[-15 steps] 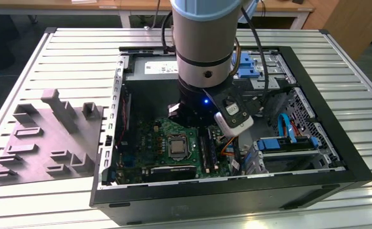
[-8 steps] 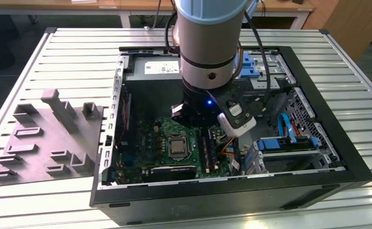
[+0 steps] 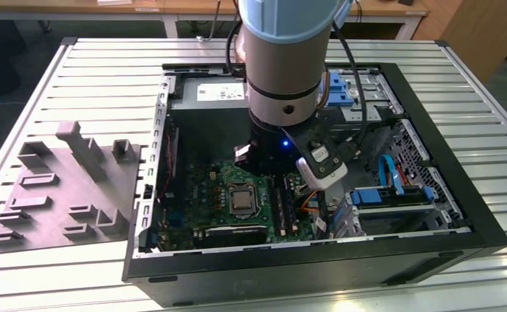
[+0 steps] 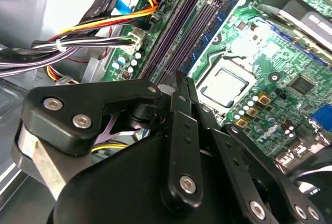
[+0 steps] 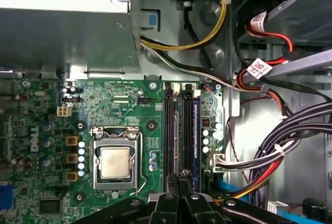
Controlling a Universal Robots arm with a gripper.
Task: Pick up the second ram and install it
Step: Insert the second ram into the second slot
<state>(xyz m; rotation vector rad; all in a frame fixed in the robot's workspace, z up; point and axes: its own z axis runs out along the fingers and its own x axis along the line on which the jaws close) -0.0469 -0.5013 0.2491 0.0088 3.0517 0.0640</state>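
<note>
My gripper (image 3: 273,168) reaches down into the open computer case, over the green motherboard (image 3: 208,185). In both wrist views its thin black fingers (image 4: 179,86) are pressed together with nothing between them, so it is shut. The fingertips (image 5: 182,176) are just above the row of long black slots (image 5: 170,130) beside the processor socket (image 5: 114,162). A dark blue ram stick (image 5: 196,136) stands seated in one slot and also appears in the second wrist view (image 4: 215,22). I cannot tell whether it is the second ram.
Bundles of black, red, yellow and orange cables (image 5: 290,146) run close beside the slots. The black case walls (image 3: 323,250) enclose the board, with blue drive brackets (image 3: 392,195) on the exterior view's right. A grey holder block (image 3: 63,188) lies on the slatted table on the exterior view's left.
</note>
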